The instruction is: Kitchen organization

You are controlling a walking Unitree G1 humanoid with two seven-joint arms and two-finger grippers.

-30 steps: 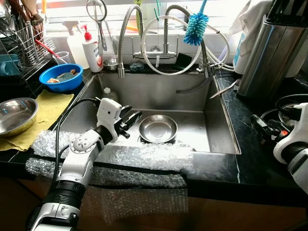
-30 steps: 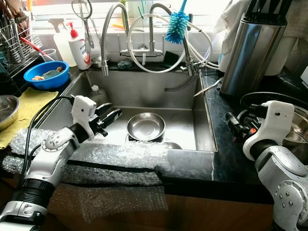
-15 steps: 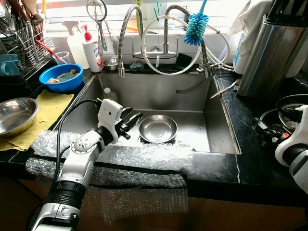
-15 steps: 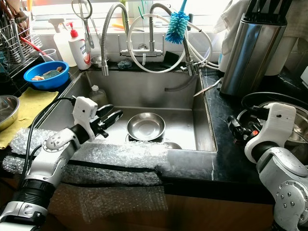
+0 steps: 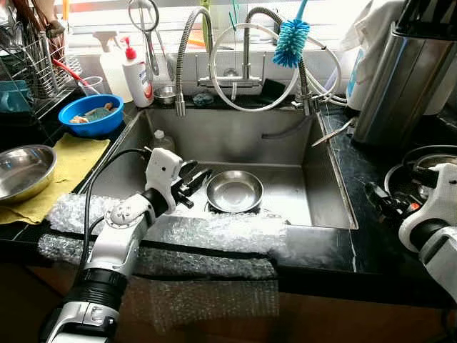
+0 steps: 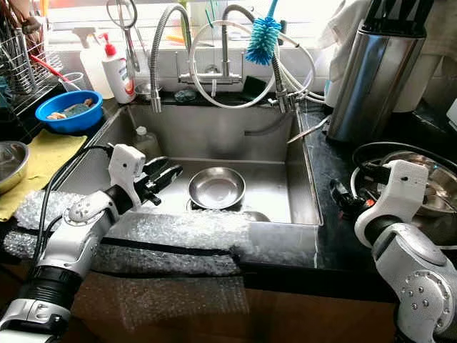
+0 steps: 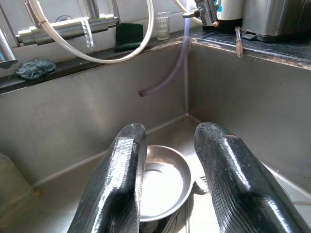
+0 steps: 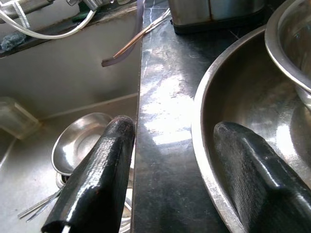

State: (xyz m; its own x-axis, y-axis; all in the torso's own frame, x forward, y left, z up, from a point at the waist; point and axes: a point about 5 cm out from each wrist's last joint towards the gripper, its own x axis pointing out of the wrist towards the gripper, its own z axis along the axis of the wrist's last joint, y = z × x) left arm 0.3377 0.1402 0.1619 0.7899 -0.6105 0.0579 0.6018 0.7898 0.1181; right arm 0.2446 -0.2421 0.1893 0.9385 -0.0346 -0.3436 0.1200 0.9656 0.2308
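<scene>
Looks barely started: the small steel bowl [image 5: 234,191] sits untouched in the sink [image 5: 325,179], left gripper [image 5: 193,179] spread just beside it, right gripper [image 6: 341,194] spread over the counter, both empty.

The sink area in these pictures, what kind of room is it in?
Most likely a home kitchen: a steel sink with a small steel bowl in it, a soap bottle by the tap, and a dish rack holding utensils.
</scene>
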